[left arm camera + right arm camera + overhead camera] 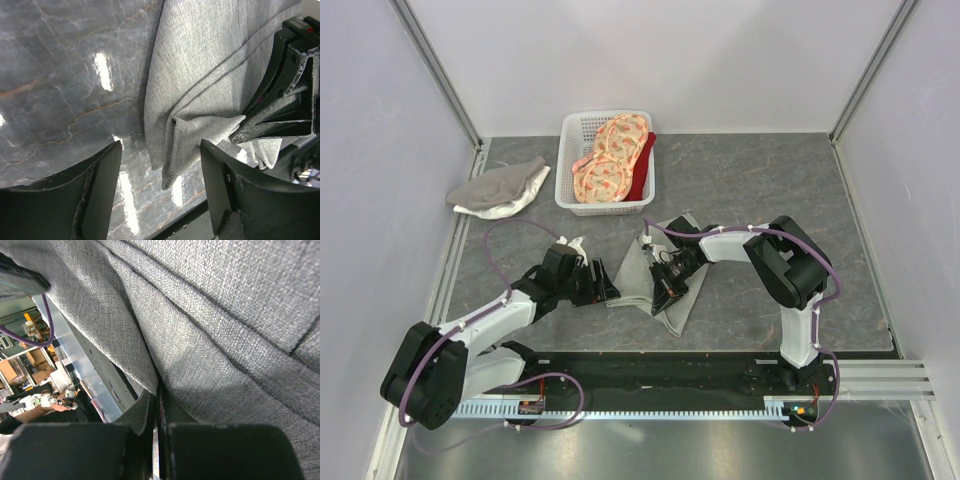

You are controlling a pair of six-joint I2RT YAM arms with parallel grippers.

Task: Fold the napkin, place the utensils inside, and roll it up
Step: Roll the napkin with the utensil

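The left end effector (pixel 160 160) is open and empty, just beside the napkin (pixel 632 272), which lies bunched in the middle of the worktop (pixel 770 190). The right end effector (pixel 665 285) is closed on a fold of the napkin. For a neat fold, the left one should probably grip the near corner. No fork shows.

Bright, even overhead light leaves white glare patches on the glossy table (pixel 102 70), with soft shadows.
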